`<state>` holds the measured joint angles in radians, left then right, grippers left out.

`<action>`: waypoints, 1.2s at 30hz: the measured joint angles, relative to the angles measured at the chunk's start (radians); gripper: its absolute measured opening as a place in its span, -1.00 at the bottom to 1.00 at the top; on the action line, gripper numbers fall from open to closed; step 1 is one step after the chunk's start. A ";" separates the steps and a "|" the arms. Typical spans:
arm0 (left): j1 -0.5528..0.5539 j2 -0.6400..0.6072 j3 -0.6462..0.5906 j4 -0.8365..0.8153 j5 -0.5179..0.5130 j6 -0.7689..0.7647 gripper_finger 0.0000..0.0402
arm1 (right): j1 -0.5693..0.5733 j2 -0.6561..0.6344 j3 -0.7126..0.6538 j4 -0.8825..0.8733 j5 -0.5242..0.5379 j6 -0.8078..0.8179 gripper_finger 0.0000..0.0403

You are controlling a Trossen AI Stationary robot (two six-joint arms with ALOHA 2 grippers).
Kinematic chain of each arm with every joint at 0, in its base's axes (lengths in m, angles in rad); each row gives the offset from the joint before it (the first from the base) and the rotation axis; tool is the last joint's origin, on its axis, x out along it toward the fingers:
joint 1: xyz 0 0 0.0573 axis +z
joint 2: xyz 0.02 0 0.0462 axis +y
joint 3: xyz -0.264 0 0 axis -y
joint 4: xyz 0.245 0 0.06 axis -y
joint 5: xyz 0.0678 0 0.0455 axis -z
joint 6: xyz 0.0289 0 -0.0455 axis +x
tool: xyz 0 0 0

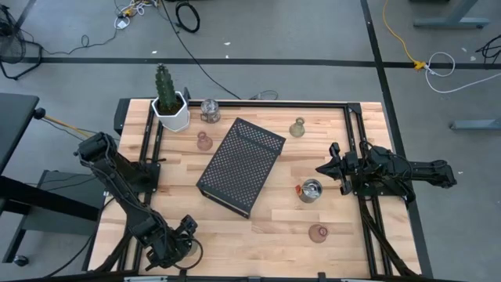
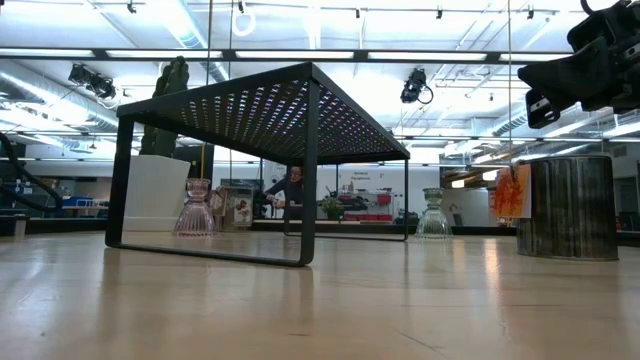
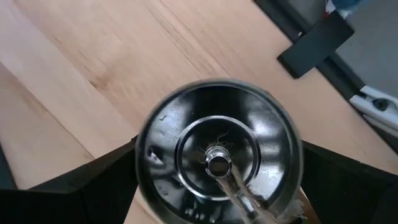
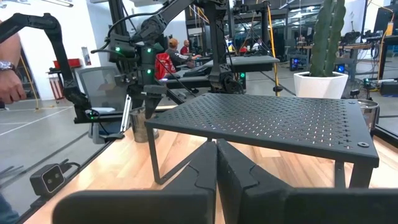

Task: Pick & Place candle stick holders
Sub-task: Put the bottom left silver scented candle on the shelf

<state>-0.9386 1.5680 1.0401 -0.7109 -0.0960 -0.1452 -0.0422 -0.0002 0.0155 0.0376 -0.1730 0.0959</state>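
Note:
My left gripper (image 1: 185,233) is near the table's front left and is open around a shiny silver holder (image 3: 219,163), which also shows in the right wrist view (image 4: 138,126). My right gripper (image 1: 322,168) is shut and empty, right of the black perforated tray (image 1: 239,166). Standing on the table are a silver holder (image 1: 311,190) below my right gripper, a pink holder (image 1: 318,233) near the front, an olive holder (image 1: 297,128), a pink holder (image 1: 203,141) and a clear holder (image 1: 210,110) by the cactus pot (image 1: 171,111). My left gripper has the silver holder's round rim (image 3: 144,155) between its two fingers (image 3: 99,180), one on each side. The fingers come from above, pointing down. The holder is upright with its open top up. Whether its foot rests on the table, I cannot tell.
The tray stands slanted in the table's middle on legs, with open room under it (image 2: 210,200). The white cactus pot stands at the far left. Black rails (image 1: 356,141) run along the table's sides. People show in the room beyond the table (image 4: 9,68).

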 joint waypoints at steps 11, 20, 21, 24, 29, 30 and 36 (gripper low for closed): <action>0.005 0.031 0.000 0.006 0.015 -0.001 0.99 | 0.000 0.000 0.000 0.000 0.000 0.000 -0.94; 0.006 0.031 0.000 0.008 0.015 -0.001 0.99 | 0.000 0.000 0.000 0.000 0.000 0.000 -0.94; 0.006 0.031 0.000 0.008 0.015 -0.001 0.99 | 0.000 0.000 0.000 0.000 0.000 0.000 -0.94; 0.006 0.031 0.000 0.008 0.015 -0.001 0.97 | 0.000 0.000 0.000 0.000 0.000 0.000 -0.94; 0.006 0.031 0.000 0.008 0.015 -0.001 0.92 | 0.000 0.000 0.000 0.000 0.000 0.000 -0.94; 0.006 0.031 0.000 0.008 0.015 -0.001 0.91 | 0.000 0.000 0.000 0.000 0.000 0.000 -0.94; 0.006 0.031 0.000 0.008 0.015 -0.001 0.90 | 0.000 0.000 0.000 0.000 0.000 0.000 -0.94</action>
<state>-0.9330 1.5986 1.0401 -0.7033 -0.0814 -0.1463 -0.0421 -0.0002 0.0154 0.0376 -0.1730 0.0959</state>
